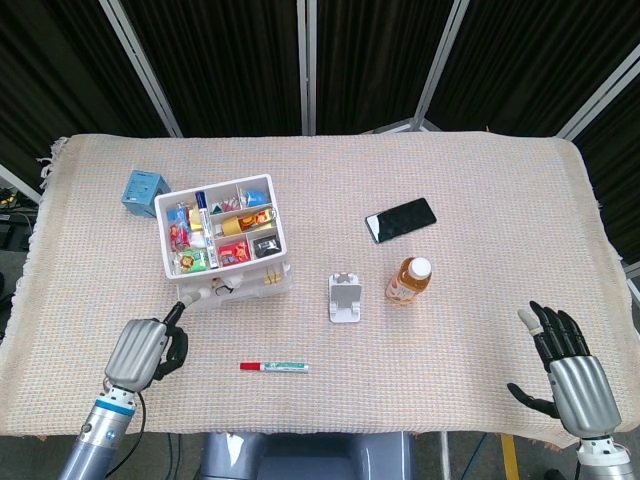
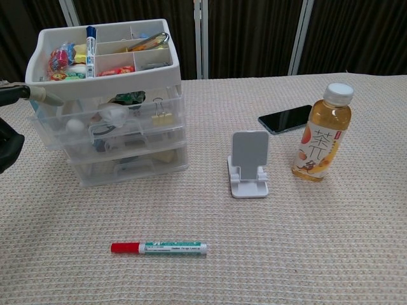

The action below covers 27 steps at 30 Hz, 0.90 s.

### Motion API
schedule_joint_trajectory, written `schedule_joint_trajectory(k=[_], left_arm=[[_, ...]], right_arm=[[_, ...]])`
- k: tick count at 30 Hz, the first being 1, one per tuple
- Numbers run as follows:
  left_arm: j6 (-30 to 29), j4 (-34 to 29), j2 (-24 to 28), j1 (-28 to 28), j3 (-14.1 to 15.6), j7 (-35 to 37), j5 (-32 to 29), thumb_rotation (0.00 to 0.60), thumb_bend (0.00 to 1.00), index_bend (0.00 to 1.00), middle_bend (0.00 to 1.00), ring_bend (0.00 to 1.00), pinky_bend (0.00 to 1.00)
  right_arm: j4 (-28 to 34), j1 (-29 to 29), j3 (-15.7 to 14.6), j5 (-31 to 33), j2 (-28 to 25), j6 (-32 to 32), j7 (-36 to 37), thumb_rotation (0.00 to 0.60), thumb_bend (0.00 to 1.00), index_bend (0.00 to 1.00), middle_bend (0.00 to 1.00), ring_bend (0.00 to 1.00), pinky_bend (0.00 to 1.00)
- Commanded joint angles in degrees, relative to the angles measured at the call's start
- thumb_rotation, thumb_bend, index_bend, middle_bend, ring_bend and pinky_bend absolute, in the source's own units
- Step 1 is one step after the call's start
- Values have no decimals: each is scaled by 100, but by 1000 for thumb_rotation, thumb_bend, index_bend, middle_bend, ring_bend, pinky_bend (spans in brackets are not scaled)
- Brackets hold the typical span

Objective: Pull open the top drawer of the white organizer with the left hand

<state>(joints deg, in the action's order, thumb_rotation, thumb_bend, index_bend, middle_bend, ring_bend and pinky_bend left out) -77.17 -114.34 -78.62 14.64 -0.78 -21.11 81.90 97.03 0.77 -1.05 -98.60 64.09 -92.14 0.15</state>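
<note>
The white organizer (image 1: pixel 225 245) (image 2: pixel 108 95) stands at the table's left, an open compartment tray of small items on top and clear drawers below. Its top drawer (image 2: pixel 117 113) sticks out past the ones under it. My left hand (image 1: pixel 146 348) (image 2: pixel 9 136) is in front of and left of the organizer, fingers curled, one finger stretched out. That fingertip (image 2: pixel 42 95) lies at the organizer's front left corner, just under the tray rim; I cannot tell whether it hooks anything. My right hand (image 1: pixel 567 367) hovers at the near right edge, fingers spread, holding nothing.
A red-capped marker (image 1: pixel 273 367) (image 2: pixel 159 247) lies in front of the organizer. A white phone stand (image 1: pixel 345 298) (image 2: pixel 249 164), a tea bottle (image 1: pixel 409 281) (image 2: pixel 322 132) and a black phone (image 1: pixel 400 219) sit mid-table. A blue box (image 1: pixel 144 190) is behind the organizer.
</note>
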Motion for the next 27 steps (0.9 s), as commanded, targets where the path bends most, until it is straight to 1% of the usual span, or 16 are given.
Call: schedule_joint_trajectory(k=[1,6,12,14,16,20,25,27], left_arm=[[167,-170,41,83,-146,-265,-408,600,728,160,848,823,695],[294,-240,73,169,-234,-422,-729,600,728,159,848,823,695],[314,-272,45,244,-320,-533,-923,600,728,163,848,823,695],[346,-289,43,279,-329,-607,-1013,600,728,187,849,824,695],[370,-323,46,298,-324,-637,-1056,600,728,234,851,826,695],[484,-508,132,323,-284,-515,-1127,600,728,302,854,829,695],[574,-726,369,324,-209,-212,-999,600,729,339,857,830,695],[608,-803,476,309,-126,-95,-864,600,729,347,857,830,695]], right_arm=[[0,1,-2,-5,1,4,-3,600,18,0,0,0,0],[1,3,-5,2,2,20,-12,600,18,0,0,0,0],[0,8,-9,3,5,38,-15,600,18,0,0,0,0],[0,8,-11,-1,8,40,-23,600,17,0,0,0,0],[-2,8,-11,-2,11,39,-26,600,17,0,0,0,0],[-13,9,-14,-6,19,46,-36,600,18,0,0,0,0],[-23,13,-23,-13,38,65,-68,600,18,0,0,0,0],[-27,14,-31,-24,51,76,-94,600,18,0,0,0,0]])
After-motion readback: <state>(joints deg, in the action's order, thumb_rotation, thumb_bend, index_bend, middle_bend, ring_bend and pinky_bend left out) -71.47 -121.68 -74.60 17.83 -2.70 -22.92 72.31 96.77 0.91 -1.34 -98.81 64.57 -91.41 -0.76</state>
